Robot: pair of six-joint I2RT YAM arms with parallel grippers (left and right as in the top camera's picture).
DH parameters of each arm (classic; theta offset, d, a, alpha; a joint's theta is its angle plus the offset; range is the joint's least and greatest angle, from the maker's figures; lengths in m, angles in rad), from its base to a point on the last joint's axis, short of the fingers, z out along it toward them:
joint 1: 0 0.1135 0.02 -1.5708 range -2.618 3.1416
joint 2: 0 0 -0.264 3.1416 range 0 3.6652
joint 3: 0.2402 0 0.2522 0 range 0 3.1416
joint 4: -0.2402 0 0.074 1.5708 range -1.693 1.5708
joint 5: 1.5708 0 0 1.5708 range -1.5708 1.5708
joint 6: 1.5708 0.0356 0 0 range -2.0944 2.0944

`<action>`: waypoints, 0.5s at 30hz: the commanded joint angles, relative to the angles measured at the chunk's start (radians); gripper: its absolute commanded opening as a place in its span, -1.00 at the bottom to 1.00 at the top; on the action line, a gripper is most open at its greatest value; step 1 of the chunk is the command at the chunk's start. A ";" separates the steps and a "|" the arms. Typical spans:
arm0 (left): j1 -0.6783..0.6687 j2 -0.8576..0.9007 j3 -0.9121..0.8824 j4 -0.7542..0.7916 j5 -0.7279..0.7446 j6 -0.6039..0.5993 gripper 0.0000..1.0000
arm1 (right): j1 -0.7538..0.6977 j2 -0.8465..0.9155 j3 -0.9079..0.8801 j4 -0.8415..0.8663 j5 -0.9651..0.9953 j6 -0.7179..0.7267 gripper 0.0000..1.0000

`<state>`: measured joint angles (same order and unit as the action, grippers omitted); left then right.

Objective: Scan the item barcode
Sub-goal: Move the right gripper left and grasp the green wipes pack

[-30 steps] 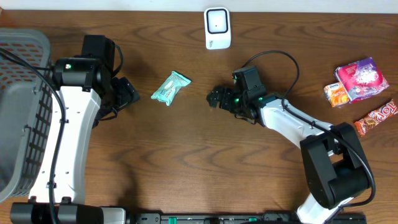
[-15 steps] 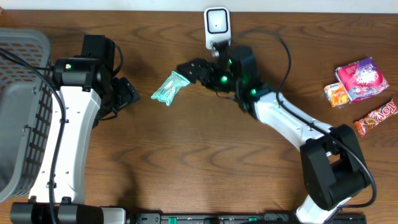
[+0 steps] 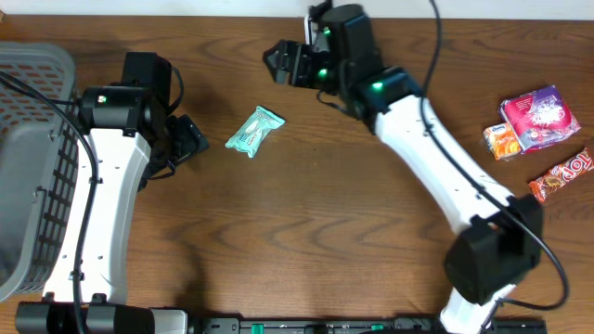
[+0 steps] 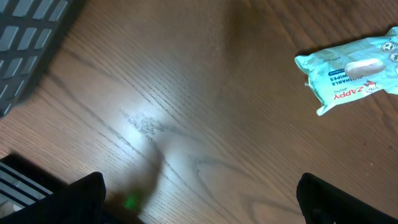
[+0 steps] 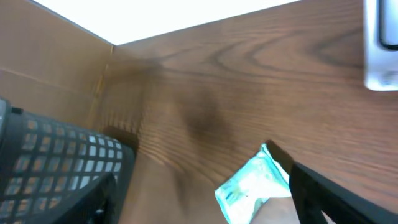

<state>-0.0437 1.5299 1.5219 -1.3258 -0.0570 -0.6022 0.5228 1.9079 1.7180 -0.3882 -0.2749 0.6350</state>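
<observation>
The left gripper (image 3: pixel 189 140) hangs wide open and empty just left of the wipes packet (image 3: pixel 255 131), which lies flat on the table (image 3: pixel 306 232), label side up, so the barcode is likely underneath. Farther off, the right gripper (image 3: pixel 278 63) hovers beyond the packet, jaws apart, holding nothing. A sound pick would close across the packet's narrow width near one end, leaving the underside free to turn toward the scanner (image 5: pixel 380 48) at the far edge
</observation>
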 commanded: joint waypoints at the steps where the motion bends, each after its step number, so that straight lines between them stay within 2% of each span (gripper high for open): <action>1: 0.002 0.000 -0.002 -0.002 -0.006 0.002 0.96 | 0.059 0.106 -0.019 0.017 0.039 0.082 0.67; 5: 0.002 0.000 -0.002 -0.002 -0.006 0.002 0.95 | 0.081 0.214 -0.019 0.020 0.021 0.205 0.65; 10: 0.002 0.000 -0.002 -0.002 -0.006 0.002 0.96 | 0.087 0.351 -0.019 0.095 -0.133 0.307 0.52; 15: 0.002 0.000 -0.002 -0.002 -0.006 0.002 0.96 | 0.096 0.410 -0.019 0.109 -0.143 0.323 0.48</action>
<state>-0.0437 1.5299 1.5219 -1.3251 -0.0574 -0.6022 0.6113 2.2974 1.7020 -0.2863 -0.3744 0.9077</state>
